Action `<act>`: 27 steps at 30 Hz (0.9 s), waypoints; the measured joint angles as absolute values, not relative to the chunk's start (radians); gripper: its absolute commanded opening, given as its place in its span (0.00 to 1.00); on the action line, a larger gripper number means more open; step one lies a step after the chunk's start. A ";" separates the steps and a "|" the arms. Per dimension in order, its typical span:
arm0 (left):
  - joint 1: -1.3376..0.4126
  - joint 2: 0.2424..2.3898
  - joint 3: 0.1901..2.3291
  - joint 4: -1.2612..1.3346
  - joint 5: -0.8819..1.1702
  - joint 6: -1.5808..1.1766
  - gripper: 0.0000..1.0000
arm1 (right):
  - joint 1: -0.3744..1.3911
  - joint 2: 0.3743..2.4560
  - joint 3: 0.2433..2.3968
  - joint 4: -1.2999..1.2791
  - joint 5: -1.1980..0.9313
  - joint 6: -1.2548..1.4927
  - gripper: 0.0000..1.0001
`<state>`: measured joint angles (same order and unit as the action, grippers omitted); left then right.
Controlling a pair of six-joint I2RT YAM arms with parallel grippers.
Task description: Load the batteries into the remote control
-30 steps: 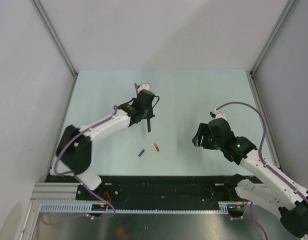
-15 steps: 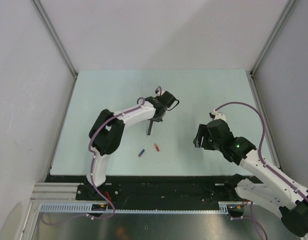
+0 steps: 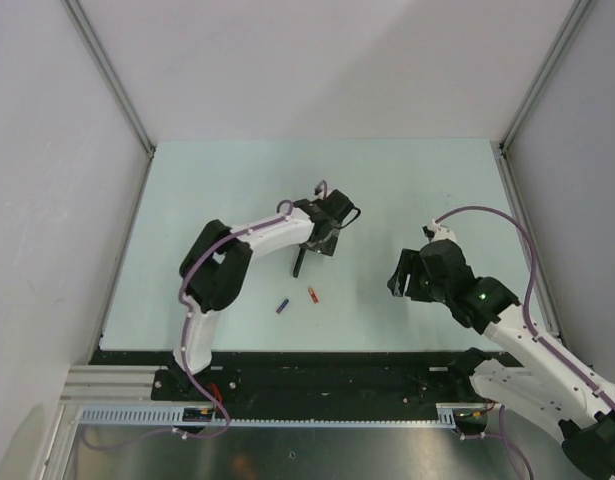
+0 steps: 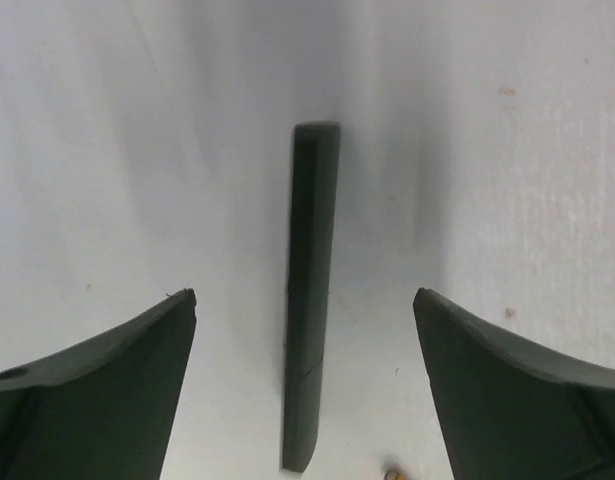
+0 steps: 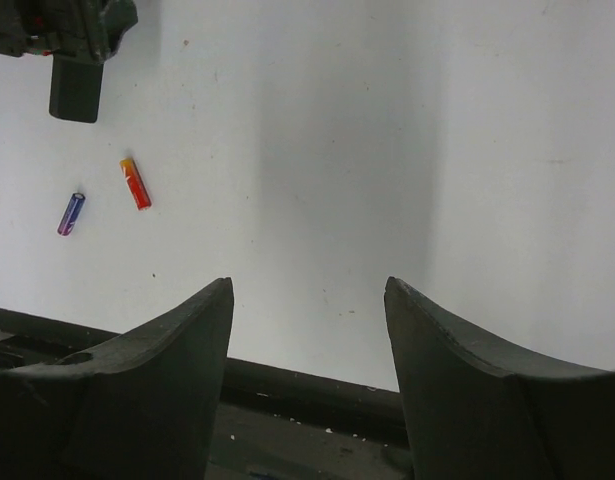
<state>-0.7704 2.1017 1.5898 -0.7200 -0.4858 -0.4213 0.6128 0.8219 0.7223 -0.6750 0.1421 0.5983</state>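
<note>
Your left jaws stand wide apart, straddling the remote control (image 4: 312,250), which lies mid-tabletop, seemingly on its narrow edge. It looks stiff, light and probably slick, so pinch its long flanks at mid-length. Your right jaws are apart and empty. The purple-blue battery (image 3: 283,305) and red-orange battery (image 3: 313,294) lie toward the near edge and will likely roll.

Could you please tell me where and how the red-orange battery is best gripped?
Probably across its middle, coming from straight above: the red-orange battery lies flat on the table, its long sides free, with the purple-blue battery lying clear of it.
</note>
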 measured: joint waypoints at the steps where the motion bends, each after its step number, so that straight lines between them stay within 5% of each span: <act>1: -0.770 2.077 1.575 -0.714 -0.485 -0.418 1.00 | 0.612 0.812 0.722 -0.680 0.143 0.598 0.67; 8: -0.770 1.655 1.376 -0.601 -0.471 -0.418 0.93 | 0.611 0.774 0.723 -0.687 0.159 0.601 0.67; 11: -0.761 1.502 1.305 -0.536 -0.469 -0.421 0.58 | 0.611 0.781 0.723 -0.684 0.160 0.602 0.66; 12: -0.754 1.476 1.287 -0.520 -0.466 -0.426 0.36 | 0.611 0.785 0.723 -0.683 0.160 0.602 0.65; 15: -0.716 1.486 1.232 -0.474 -0.453 -0.442 0.06 | 0.616 0.798 0.723 -0.678 0.156 0.606 0.65; 27: -0.633 1.815 1.219 -0.479 -0.411 -0.455 0.00 | 0.649 0.785 0.723 -0.676 0.152 0.625 0.64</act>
